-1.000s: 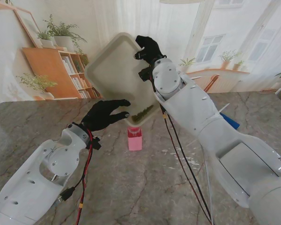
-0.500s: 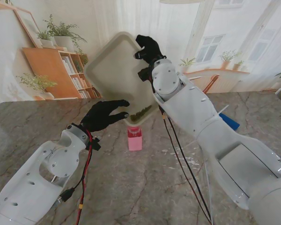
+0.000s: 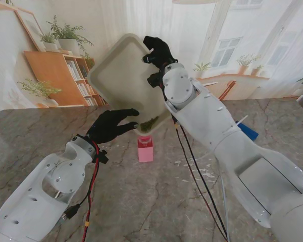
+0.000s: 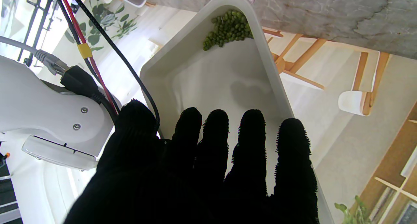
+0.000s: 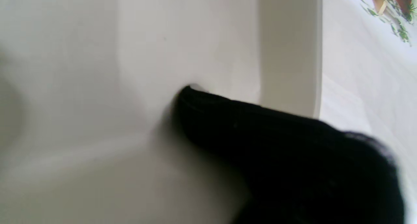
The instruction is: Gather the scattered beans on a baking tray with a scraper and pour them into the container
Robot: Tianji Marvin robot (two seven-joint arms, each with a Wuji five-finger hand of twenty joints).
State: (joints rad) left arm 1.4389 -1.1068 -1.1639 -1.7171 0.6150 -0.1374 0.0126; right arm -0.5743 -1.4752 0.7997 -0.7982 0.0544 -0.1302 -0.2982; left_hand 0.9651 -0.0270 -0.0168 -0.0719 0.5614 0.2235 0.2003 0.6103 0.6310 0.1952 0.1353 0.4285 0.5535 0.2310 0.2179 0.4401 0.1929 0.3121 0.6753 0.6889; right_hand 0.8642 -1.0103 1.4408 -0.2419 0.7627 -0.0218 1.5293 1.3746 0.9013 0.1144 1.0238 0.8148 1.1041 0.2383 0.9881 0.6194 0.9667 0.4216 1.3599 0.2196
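Observation:
My right hand (image 3: 156, 50) is shut on the far rim of the white baking tray (image 3: 121, 75) and holds it up in the air, tilted steeply. Green beans (image 3: 149, 122) lie heaped in the tray's lowest corner, right over the pink container (image 3: 145, 148) standing on the table. In the left wrist view the beans (image 4: 228, 28) fill that corner of the tray (image 4: 228, 80). My left hand (image 3: 110, 126) is beside the tray's low edge, open, with its fingers (image 4: 251, 142) stretched out over the tray's inner face. The right wrist view shows the tray's inside (image 5: 163, 38) and rim, with pale background beyond, and a black finger (image 5: 293, 152) pressed on it.
A blue flat tool (image 3: 248, 130) with a white handle lies on the marble table (image 3: 156, 201) to the right, behind my right arm. Black and red cables hang from both arms over the table. Small white flecks lie on the table near the container.
The tray has tipped steeper and swung slightly left. The beans have slid further down into the lowest corner, closer to the pink container. My left hand has barely moved.

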